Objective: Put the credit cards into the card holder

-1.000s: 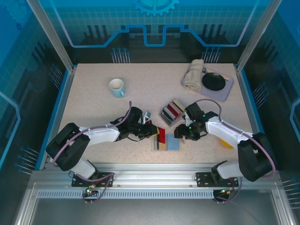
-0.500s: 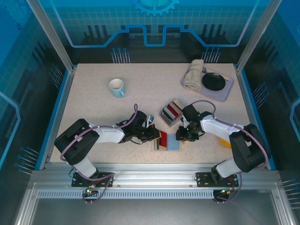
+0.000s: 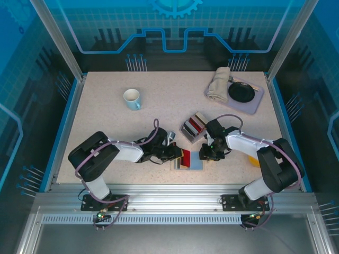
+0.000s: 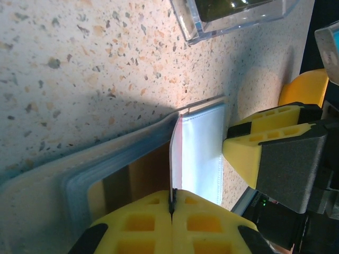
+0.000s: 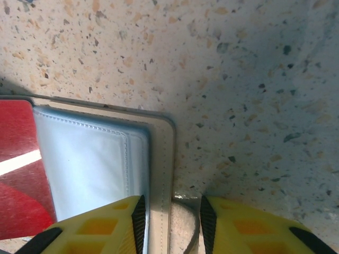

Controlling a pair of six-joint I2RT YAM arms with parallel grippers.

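The open card holder (image 5: 161,174) shows beige stitched edging and pale-blue pockets.

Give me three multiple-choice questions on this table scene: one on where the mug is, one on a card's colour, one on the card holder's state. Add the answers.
1. Where does the mug stand?
A. on the grey tray
B. on the bare table, far left
C. inside the clear box

2. What colour is the credit card pinched in the left gripper?
A. green
B. yellow
C. red

3. How is the card holder?
A. lying open on the table
B. folded shut
C. standing on edge

Answers:
1 B, the mug sits alone on the speckled tabletop.
2 C, the right wrist view shows a red face with a pale stripe.
3 A, its inner panels face up, with the beige rim flat on the table.
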